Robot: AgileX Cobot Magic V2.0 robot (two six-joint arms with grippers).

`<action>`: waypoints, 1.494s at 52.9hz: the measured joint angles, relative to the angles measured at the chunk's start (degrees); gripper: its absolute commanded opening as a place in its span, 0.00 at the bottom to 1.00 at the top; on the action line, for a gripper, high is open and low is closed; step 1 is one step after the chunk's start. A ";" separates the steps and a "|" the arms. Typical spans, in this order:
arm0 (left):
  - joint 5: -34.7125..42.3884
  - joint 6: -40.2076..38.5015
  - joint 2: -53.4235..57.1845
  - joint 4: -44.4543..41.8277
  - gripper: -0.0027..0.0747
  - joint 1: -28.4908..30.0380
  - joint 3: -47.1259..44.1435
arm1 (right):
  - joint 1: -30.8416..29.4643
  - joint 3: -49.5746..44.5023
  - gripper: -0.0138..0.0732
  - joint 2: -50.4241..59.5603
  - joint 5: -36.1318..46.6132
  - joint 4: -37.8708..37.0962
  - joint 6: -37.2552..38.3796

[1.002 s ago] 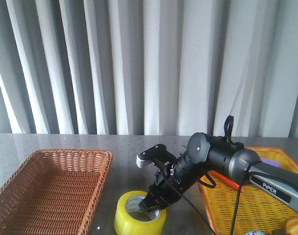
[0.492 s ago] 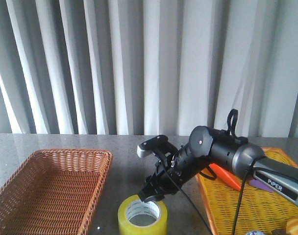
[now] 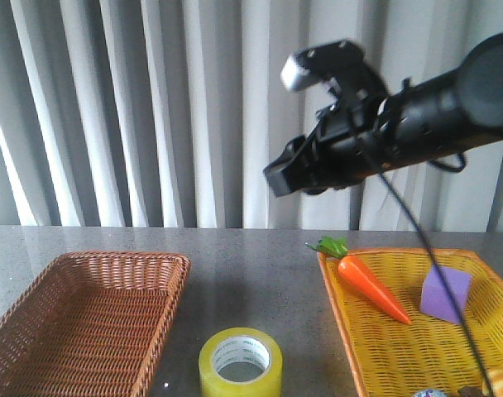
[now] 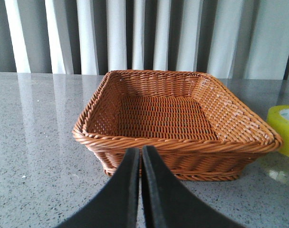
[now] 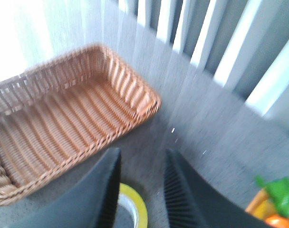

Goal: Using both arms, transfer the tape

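Note:
The tape, a yellow roll with a white core, lies flat on the grey table near the front edge, between the two baskets. My right gripper is raised high above the table, open and empty. In the right wrist view its gripper looks down from far above the tape, which one finger partly hides. My left arm is out of the front view. In the left wrist view my left gripper is shut on nothing, low over the table. There the tape shows at the edge.
A brown wicker basket stands at the left, just in front of the left gripper. A yellow woven tray at the right holds a carrot and a purple cube. Grey curtains hang behind the table.
My right gripper has let go of the tape and risen from the roll to high above the table. The tape stays on the table, shifted slightly forward.

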State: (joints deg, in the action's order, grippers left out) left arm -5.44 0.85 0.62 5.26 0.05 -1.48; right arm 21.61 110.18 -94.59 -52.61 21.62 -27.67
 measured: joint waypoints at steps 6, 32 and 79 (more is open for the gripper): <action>2.01 -0.05 0.00 1.05 0.03 0.00 0.00 | -0.05 -3.32 0.15 8.65 0.55 -0.44 -0.06; 10.27 -5.42 0.00 2.38 0.03 0.00 0.00 | -0.05 -67.19 0.15 54.14 25.39 -0.75 -1.95; -12.62 -0.08 -40.74 -3.40 0.53 -19.72 48.18 | -0.05 -91.64 0.15 72.59 35.60 -0.64 0.37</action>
State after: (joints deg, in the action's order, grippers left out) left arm -18.06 0.77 -40.12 1.86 -19.67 46.70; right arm 21.56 18.54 -22.00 -17.01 20.98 -27.30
